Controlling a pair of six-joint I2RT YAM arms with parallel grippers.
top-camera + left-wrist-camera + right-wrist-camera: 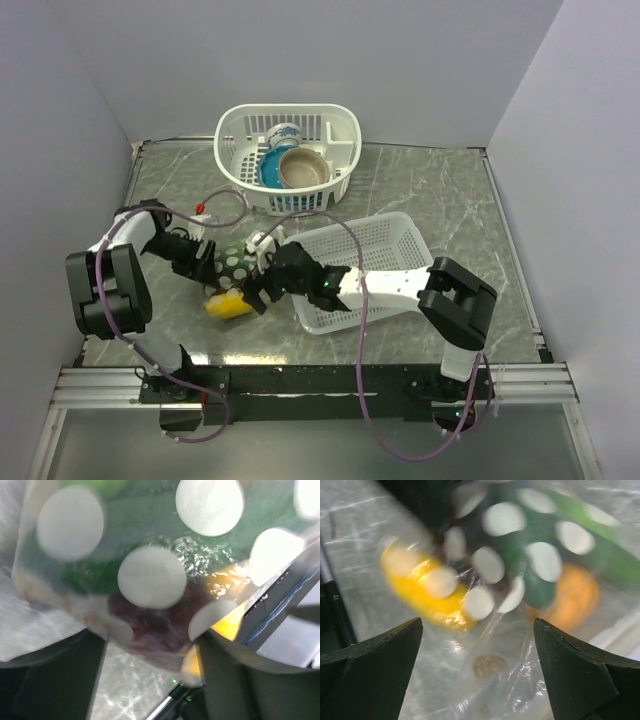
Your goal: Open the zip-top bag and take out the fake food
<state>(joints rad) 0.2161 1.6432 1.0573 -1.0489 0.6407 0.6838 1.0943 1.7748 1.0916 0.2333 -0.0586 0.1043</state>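
Observation:
The zip-top bag (235, 262) is clear with pale dots and lies left of centre between both grippers. My left gripper (205, 262) is at its left end. In the left wrist view the bag (150, 575) fills the frame and drapes over both fingers, and the gripper (150, 645) is still open, closing on it. Green pieces (150, 525), a purple grape bunch (150, 615) and yellow fruit (225, 625) show through the plastic. My right gripper (262, 290) is open at the bag's near side. Its jaws (477, 680) straddle loose clear plastic, below the yellow fruit (415, 590), green piece (540, 535) and orange fruit (575, 597). The yellow fruit (228, 306) rests low by the table.
A white mesh basket (340, 130) at the back holds a blue bowl (268, 175), a brown bowl (303, 168) and a patterned cup (283, 134). A second, flatter white basket (400, 225) sits right of centre under my right arm. Grey walls close in both sides.

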